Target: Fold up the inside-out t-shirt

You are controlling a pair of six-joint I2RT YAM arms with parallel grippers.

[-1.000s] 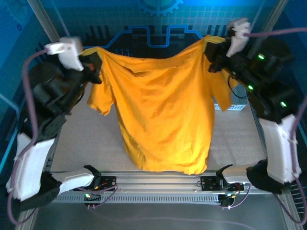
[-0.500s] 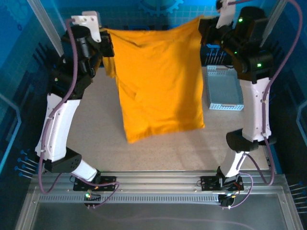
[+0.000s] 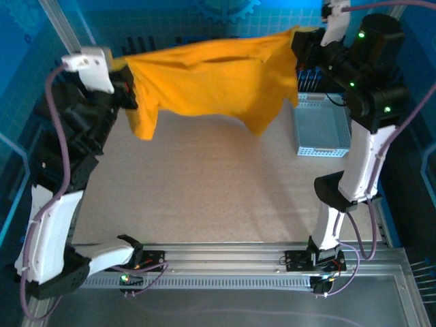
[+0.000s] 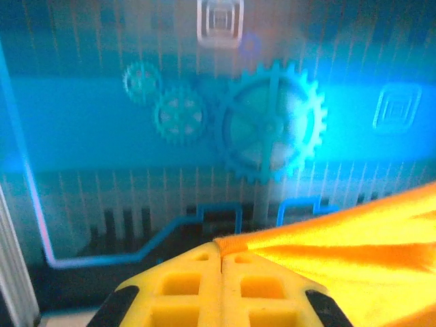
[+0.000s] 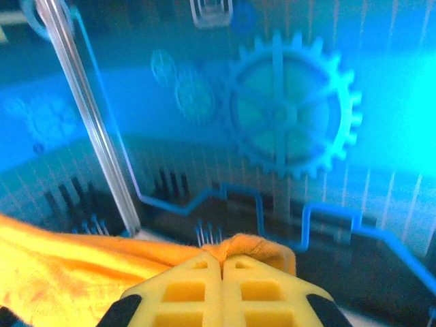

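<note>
T-shirt (image 3: 211,85) of thin orange-yellow cloth, rumpled, between left pincer (image 4: 221,256) and right pincer (image 5: 223,261), each tight on its edge.

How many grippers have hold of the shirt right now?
2. The left gripper is shut on the left end of the t-shirt, and the right gripper is shut on its right end, holding it in the air.

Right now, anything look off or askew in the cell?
Nothing damaged or spilled. The t-shirt hangs in the air between the left gripper and right gripper, both shut on its edge, but unevenly: one bunch droops by the left gripper, a flap droops nearer the right. The basket sits upright on the table.
</note>
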